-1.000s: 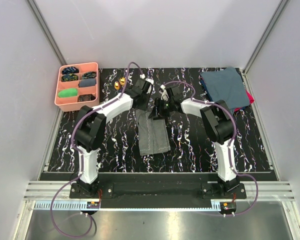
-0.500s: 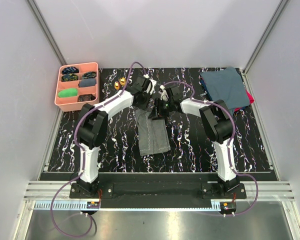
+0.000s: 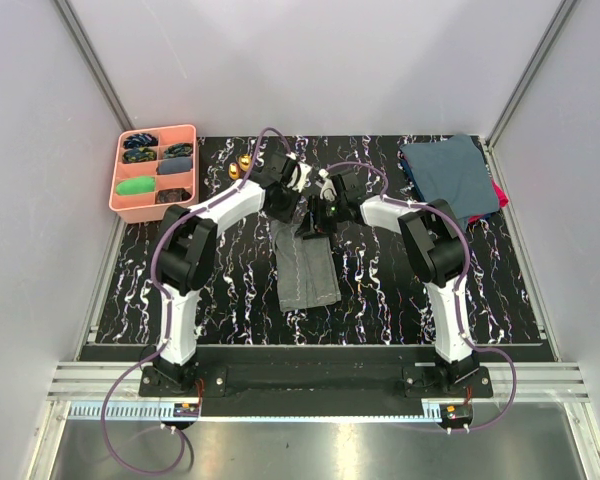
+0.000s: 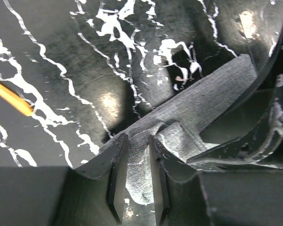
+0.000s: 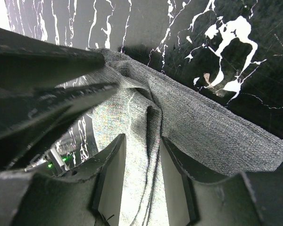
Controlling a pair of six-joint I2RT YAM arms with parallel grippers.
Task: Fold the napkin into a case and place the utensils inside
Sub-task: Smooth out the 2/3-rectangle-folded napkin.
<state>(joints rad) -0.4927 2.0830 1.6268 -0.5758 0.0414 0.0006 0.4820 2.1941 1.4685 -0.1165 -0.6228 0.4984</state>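
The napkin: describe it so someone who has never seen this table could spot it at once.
On the black, white-veined table, look at the middle. The napkin lies there flat, folded into a narrow strip running near to far. It is grey and lies alone, unlike the blue-teal cloths piled at the far right corner.

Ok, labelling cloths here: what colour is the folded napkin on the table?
The napkin is grey, shown best in the right wrist view.
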